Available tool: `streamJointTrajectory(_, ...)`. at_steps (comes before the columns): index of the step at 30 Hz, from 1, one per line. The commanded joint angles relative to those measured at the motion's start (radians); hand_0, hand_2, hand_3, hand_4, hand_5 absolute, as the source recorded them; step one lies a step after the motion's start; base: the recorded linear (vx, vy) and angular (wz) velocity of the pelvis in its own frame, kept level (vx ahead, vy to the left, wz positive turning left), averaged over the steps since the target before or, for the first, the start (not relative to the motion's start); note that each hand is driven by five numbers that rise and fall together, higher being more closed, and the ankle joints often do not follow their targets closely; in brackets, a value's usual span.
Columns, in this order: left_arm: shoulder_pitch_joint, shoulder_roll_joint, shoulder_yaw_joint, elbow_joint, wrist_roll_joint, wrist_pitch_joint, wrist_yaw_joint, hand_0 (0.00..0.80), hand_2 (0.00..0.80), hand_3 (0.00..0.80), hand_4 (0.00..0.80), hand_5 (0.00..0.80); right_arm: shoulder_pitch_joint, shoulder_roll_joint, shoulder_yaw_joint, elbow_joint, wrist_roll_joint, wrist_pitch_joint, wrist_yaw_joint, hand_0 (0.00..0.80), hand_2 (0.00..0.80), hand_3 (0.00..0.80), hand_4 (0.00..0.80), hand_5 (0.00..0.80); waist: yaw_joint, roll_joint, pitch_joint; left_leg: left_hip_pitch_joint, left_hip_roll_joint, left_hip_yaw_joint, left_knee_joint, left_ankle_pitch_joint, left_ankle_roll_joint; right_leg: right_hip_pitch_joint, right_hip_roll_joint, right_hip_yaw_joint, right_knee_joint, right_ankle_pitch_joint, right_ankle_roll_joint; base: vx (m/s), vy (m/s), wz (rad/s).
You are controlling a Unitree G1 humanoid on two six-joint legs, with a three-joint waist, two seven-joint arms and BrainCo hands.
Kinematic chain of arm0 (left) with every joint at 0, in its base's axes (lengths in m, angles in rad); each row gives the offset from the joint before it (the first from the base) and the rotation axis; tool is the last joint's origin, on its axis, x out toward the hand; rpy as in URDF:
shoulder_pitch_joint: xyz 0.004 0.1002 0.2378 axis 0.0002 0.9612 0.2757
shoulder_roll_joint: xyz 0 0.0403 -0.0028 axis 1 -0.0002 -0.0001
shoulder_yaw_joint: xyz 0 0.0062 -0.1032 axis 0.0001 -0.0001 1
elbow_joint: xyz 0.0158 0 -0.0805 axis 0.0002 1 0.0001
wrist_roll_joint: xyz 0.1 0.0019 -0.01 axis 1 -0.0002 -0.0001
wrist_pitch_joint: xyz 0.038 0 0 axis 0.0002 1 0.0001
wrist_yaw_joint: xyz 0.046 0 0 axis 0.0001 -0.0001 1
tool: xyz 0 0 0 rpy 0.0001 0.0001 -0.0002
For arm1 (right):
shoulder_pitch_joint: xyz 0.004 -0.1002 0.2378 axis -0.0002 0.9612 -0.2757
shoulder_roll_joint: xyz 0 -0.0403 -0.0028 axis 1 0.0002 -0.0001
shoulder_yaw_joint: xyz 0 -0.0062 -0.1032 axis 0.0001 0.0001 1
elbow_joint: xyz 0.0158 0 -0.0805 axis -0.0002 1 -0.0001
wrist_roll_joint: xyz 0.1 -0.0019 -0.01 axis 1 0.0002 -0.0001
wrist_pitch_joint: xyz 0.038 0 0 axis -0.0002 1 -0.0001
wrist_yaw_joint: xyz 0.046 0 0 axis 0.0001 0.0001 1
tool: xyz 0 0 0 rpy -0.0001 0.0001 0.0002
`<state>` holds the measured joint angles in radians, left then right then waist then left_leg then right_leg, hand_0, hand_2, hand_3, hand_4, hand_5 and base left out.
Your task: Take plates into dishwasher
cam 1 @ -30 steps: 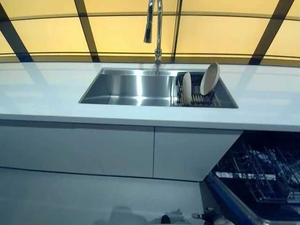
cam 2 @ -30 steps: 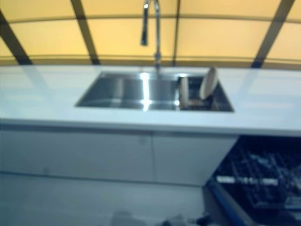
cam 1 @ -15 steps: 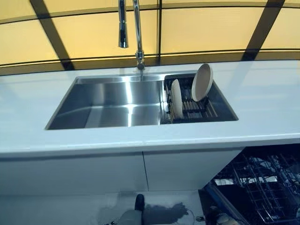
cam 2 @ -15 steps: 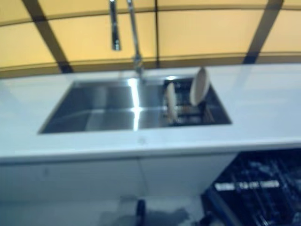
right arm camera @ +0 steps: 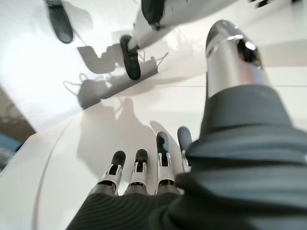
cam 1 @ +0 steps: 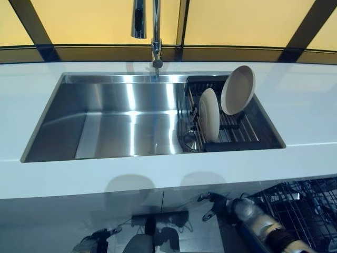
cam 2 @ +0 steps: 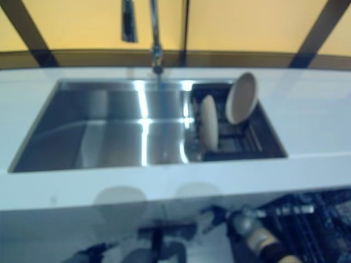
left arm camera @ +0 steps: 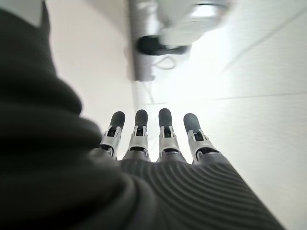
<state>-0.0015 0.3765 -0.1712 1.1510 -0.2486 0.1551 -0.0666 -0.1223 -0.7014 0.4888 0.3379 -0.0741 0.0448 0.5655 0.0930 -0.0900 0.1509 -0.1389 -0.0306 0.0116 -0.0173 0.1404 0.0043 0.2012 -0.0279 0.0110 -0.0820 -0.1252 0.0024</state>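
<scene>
Two cream plates [cam 1: 224, 105] were stood on edge in the dark rack [cam 1: 231, 134] at the sink's [cam 1: 105, 121] right end; both hands, left [left arm camera: 158, 139] and right [right arm camera: 139, 175], were kept low, fingers straight and empty; the nearer plate would best be gripped by its top rim.

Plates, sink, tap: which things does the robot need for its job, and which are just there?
For the job:
two plates in the dish rack
dishwasher basket
left hand, right hand, both low and empty

Just there:
sink
tap
countertop
</scene>
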Motion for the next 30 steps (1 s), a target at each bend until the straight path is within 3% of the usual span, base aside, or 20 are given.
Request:
streamJointTrajectory(1, -0.002, 0.037, 0.006, 0.040, 0.041, -0.023, -0.018, 0.000, 0.000, 0.000, 0.000, 0.000, -0.014, -0.087, -0.088, -0.148, 0.112, 0.043, 0.264, 0.000, 0.000, 0.000, 0.000, 0.000, 0.003, -0.015, -0.036, -0.081, 0.051, -0.013, 0.061, -0.024, -0.033, -0.005, -0.034, -0.008, 0.105, 0.037, 0.080, 0.026, -0.030, 0.01)
streamJointTrajectory(4, 0.005, 0.053, 0.017, 0.042, 0.042, -0.024, -0.025, 0.000, 0.000, 0.000, 0.000, 0.000, -0.007, -0.152, -0.130, -0.213, 0.187, 0.098, 0.441, 0.000, 0.000, 0.000, 0.000, 0.000, -0.002, -0.017, -0.044, -0.063, 0.057, -0.017, 0.039, -0.017, -0.041, -0.004, -0.030, -0.009, 0.101, 0.038, 0.082, 0.028, -0.035, -0.01)
streamJointTrajectory(9, 0.012, 0.064, 0.029, 0.047, 0.041, -0.025, -0.019, 0.000, 0.000, 0.000, 0.000, 0.000, -0.034, -0.197, -0.187, -0.267, 0.310, 0.146, 0.491, 0.000, 0.000, 0.000, 0.000, 0.000, -0.008, -0.015, -0.058, -0.050, 0.064, -0.022, 0.010, -0.006, -0.051, -0.007, -0.018, -0.008, 0.100, 0.031, 0.078, -0.021, -0.051, 0.00)
streamJointTrajectory(14, 0.048, 0.063, 0.068, 0.057, 0.041, -0.048, -0.013, 0.000, 0.000, 0.000, 0.000, 0.000, -0.070, -0.220, -0.234, -0.327, 0.446, 0.205, 0.619, 0.000, 0.000, 0.000, 0.000, 0.000, -0.015, 0.002, -0.058, -0.035, 0.082, -0.025, -0.047, 0.040, -0.084, -0.013, 0.014, -0.003, 0.085, 0.040, 0.060, -0.074, -0.022, 0.00)
streamJointTrajectory(15, 0.048, 0.066, 0.070, 0.060, 0.050, -0.057, -0.027, 0.000, 0.000, 0.000, 0.000, 0.000, -0.089, -0.228, -0.253, -0.335, 0.524, 0.243, 0.631, 0.000, 0.000, 0.000, 0.000, 0.000, -0.029, 0.002, -0.052, -0.036, 0.081, 0.004, 0.038, 0.004, -0.080, -0.039, 0.009, -0.020, 0.102, 0.051, 0.054, -0.233, 0.021, -0.02)
streamJointTrajectory(16, 0.044, 0.069, 0.067, 0.062, 0.045, -0.066, -0.039, 0.000, 0.000, 0.000, 0.000, 0.000, -0.108, -0.235, -0.266, -0.331, 0.592, 0.260, 0.630, 0.000, 0.000, 0.000, 0.000, 0.000, -0.052, -0.015, -0.045, -0.034, 0.064, 0.030, 0.202, -0.093, -0.060, -0.078, -0.016, -0.032, 0.133, 0.060, 0.049, -0.274, 0.039, 0.01)
streamJointTrajectory(17, 0.041, 0.069, 0.070, 0.058, 0.051, -0.068, -0.049, 0.000, 0.000, 0.000, 0.000, 0.000, -0.115, -0.237, -0.275, -0.330, 0.632, 0.267, 0.621, 0.000, 0.000, 0.000, 0.000, 0.000, -0.061, -0.023, -0.046, -0.032, 0.056, 0.035, 0.257, -0.123, -0.056, -0.100, -0.030, -0.037, 0.142, 0.069, 0.048, -0.273, 0.086, 0.08)
streamJointTrajectory(18, 0.033, 0.067, 0.072, 0.021, 0.066, -0.051, -0.077, 0.000, 0.000, 0.000, 0.000, 0.000, -0.126, -0.245, -0.305, -0.317, 0.736, 0.269, 0.594, 0.000, 0.000, 0.000, 0.000, 0.000, -0.081, -0.031, -0.043, -0.019, 0.046, 0.029, 0.358, -0.195, -0.047, -0.137, -0.055, -0.042, 0.165, 0.078, 0.042, -0.153, 0.159, 0.10)
streamJointTrajectory(19, 0.026, 0.068, 0.061, 0.003, 0.070, -0.034, -0.088, 0.000, 0.000, 0.000, 0.000, 0.000, -0.130, -0.234, -0.337, -0.298, 0.785, 0.266, 0.570, 0.000, 0.000, 0.000, 0.000, 0.000, -0.096, -0.006, -0.046, 0.038, 0.055, 0.041, 0.245, -0.207, -0.035, -0.157, -0.045, -0.063, 0.184, 0.070, 0.048, -0.100, 0.183, 0.14)
streamJointTrajectory(21, 0.017, 0.070, 0.043, -0.003, 0.075, -0.018, -0.095, 0.000, 0.000, 0.000, 0.000, 0.000, -0.135, -0.214, -0.381, -0.273, 0.849, 0.262, 0.528, 0.000, 0.000, 0.000, 0.000, 0.000, -0.112, 0.019, -0.053, 0.114, 0.060, 0.043, 0.131, -0.177, -0.036, -0.167, -0.032, -0.078, 0.194, 0.070, 0.059, -0.019, 0.141, 0.02)
streamJointTrajectory(23, -0.001, 0.072, 0.010, -0.006, 0.064, -0.017, -0.082, 0.000, 0.000, 0.000, 0.000, 0.000, -0.134, -0.149, -0.491, -0.253, 0.935, 0.243, 0.426, 0.000, 0.000, 0.000, 0.000, 0.000, -0.130, 0.027, -0.056, 0.134, 0.039, 0.042, 0.126, -0.185, -0.035, -0.179, -0.038, -0.084, 0.197, 0.099, 0.076, -0.090, 0.084, -0.16)
streamJointTrajectory(26, -0.005, 0.072, 0.009, -0.005, 0.065, -0.013, -0.063, 0.000, 0.000, 0.000, 0.000, 0.000, -0.154, -0.178, -0.569, -0.181, 0.947, 0.166, 0.313, 0.000, 0.000, 0.000, 0.000, 0.000, -0.133, 0.039, -0.063, 0.169, 0.040, 0.048, 0.058, -0.174, -0.025, -0.178, -0.041, -0.096, 0.182, 0.103, 0.083, -0.060, 0.036, 0.32)
streamJointTrajectory(30, 0.007, 0.072, 0.021, 0.055, 0.094, -0.055, -0.056, 0.000, 0.000, 0.000, 0.000, 0.000, -0.229, -0.241, -0.627, -0.098, 1.040, 0.118, 0.204, 0.000, 0.000, 0.000, 0.000, 0.000, -0.132, 0.036, -0.087, 0.187, 0.028, 0.044, 0.016, -0.170, -0.016, -0.165, -0.029, -0.099, 0.159, 0.096, 0.076, -0.005, 0.017, 0.14)
